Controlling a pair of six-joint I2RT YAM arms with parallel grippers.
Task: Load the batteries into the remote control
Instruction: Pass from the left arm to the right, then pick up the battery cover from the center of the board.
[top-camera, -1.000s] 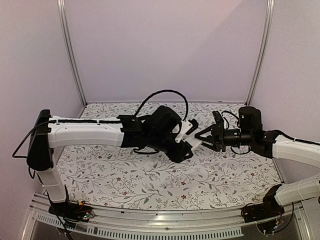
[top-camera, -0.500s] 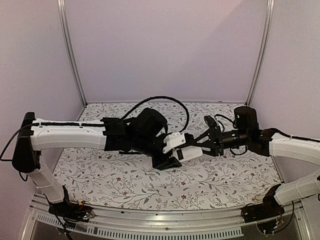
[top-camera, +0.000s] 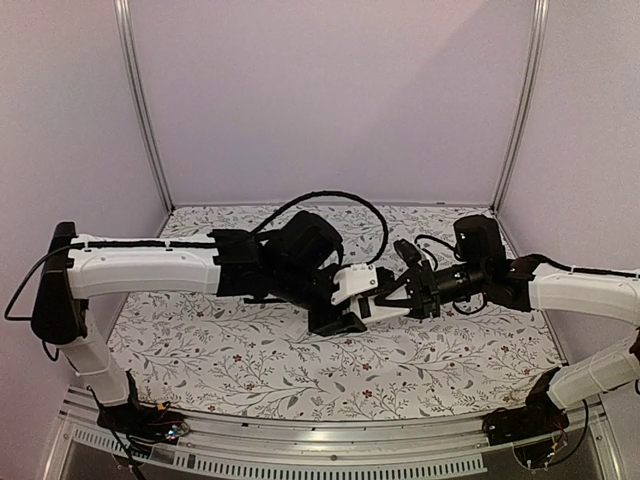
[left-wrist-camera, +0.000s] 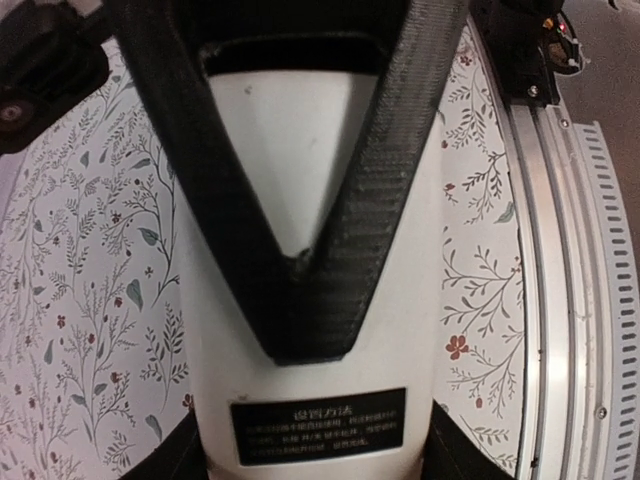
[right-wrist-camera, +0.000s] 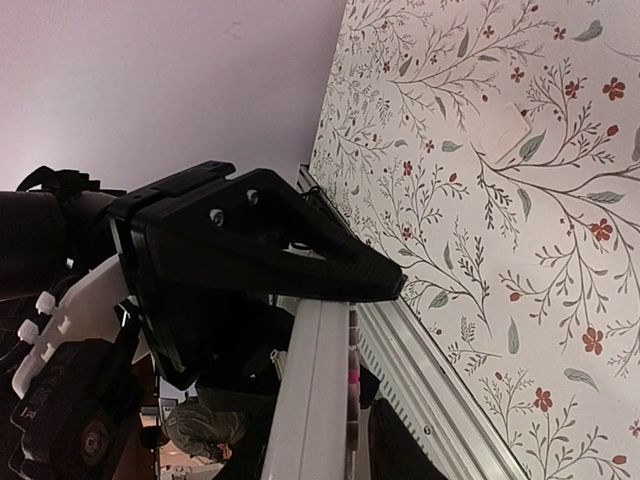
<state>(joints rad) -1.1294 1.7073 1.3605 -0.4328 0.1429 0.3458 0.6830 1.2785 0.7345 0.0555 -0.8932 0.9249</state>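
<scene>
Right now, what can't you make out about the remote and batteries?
- Batteries: in no view.
- Remote control battery recess: left wrist, cut off by the bottom edge.
- Whether the right gripper is clamped: right wrist, lower finger cut by bottom edge; top external, too small.

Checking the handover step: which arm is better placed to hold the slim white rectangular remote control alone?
Left, probably. In its wrist view the slim white rectangular remote control sits centred and lengthwise, the left gripper flanking both sides. The right gripper meets it too, but its closure cannot be told.
</scene>
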